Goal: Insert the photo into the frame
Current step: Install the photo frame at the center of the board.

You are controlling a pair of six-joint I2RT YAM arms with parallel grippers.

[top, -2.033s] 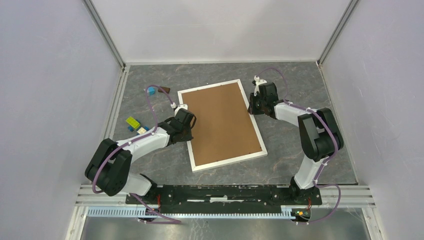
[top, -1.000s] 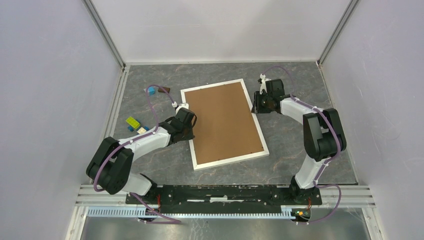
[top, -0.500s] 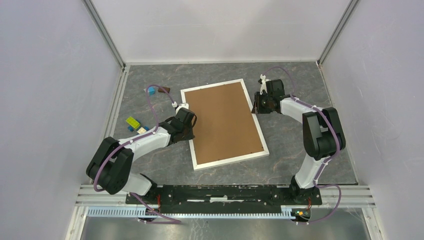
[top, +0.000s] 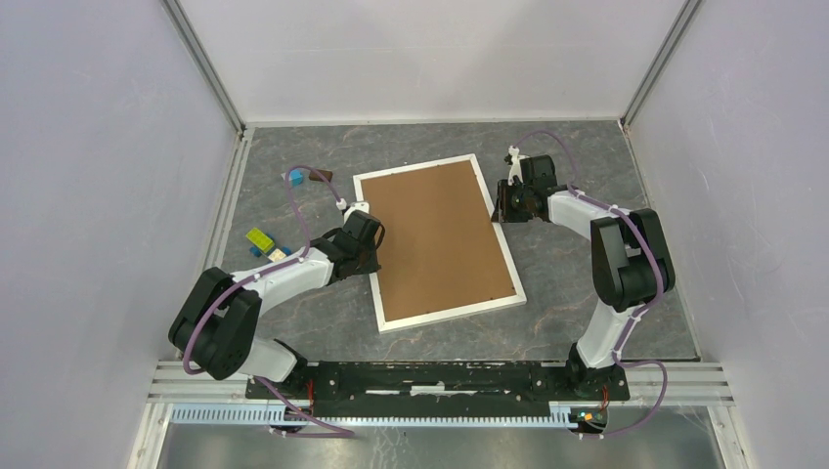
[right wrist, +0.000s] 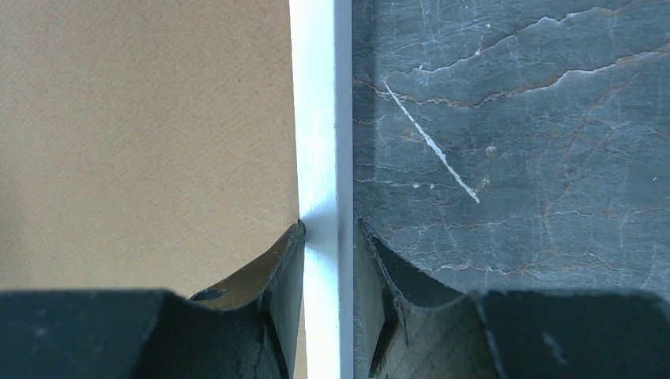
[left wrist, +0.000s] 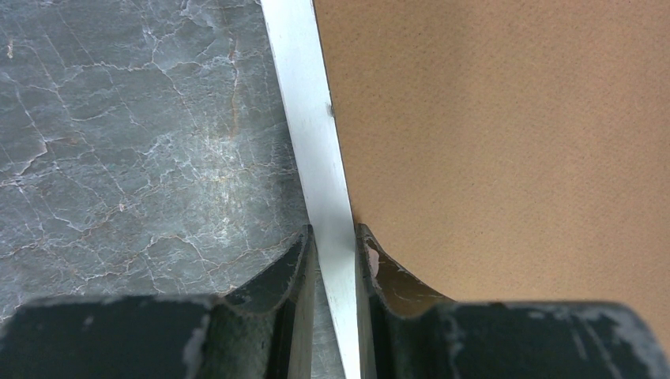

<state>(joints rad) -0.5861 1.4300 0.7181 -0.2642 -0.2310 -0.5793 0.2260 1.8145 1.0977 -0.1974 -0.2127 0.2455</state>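
Face down on the grey marbled table (top: 332,313), the large thin-edged white rectangular picture frame (top: 450,312) shows its plain brown backing board (top: 437,239), left gripper (left wrist: 333,249) clamped on one long rail and right gripper (right wrist: 328,237) partly open around the opposite one, probably to lift it evenly; the photo is out of sight

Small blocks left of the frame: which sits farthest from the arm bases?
The blue and dark brown pair, up near the frame's far corner; the others cluster nearer, around the yellow-green one.

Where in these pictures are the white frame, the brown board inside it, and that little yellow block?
white frame (top: 452,312): overhead view, middle of its near edge.
brown board (top: 440,239): overhead view, its centre.
yellow block (top: 259,238): overhead view, its top face.
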